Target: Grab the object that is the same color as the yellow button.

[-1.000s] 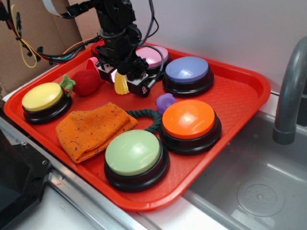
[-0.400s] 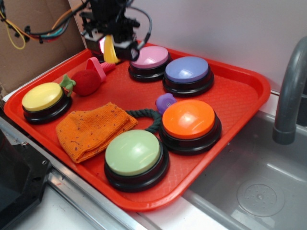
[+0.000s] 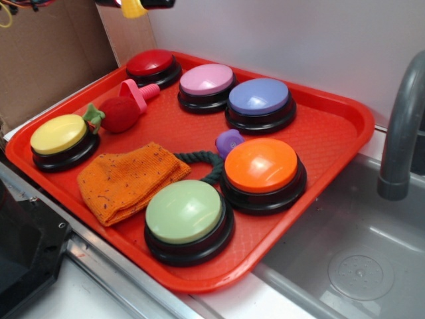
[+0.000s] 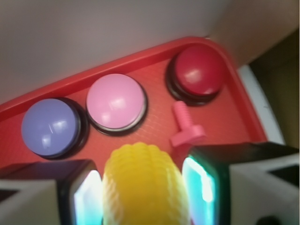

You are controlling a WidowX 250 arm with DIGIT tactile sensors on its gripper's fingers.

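Wrist view: we are gripping small yellow ribbed corn-like cone [image 4: 143, 187] between both pads of gripper [image 4: 140, 192], long axis running along jaws, high above red plastic tray [image 4: 154, 136]; yellow-domed round button [image 3: 58, 134] well apart.

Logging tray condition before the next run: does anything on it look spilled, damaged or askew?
Nothing spilled or broken. The orange cloth lies crumpled partly over a dark rope, and the pink screw toy lies tipped on its side. The yellow ribbed toy sits between the jaws.

Glossy plastic red tray [image 3: 345, 119], rough knitted orange cloth [image 3: 126, 179], ribbed yellow cone toy [image 4: 143, 187], matt metal sink [image 3: 345, 266]
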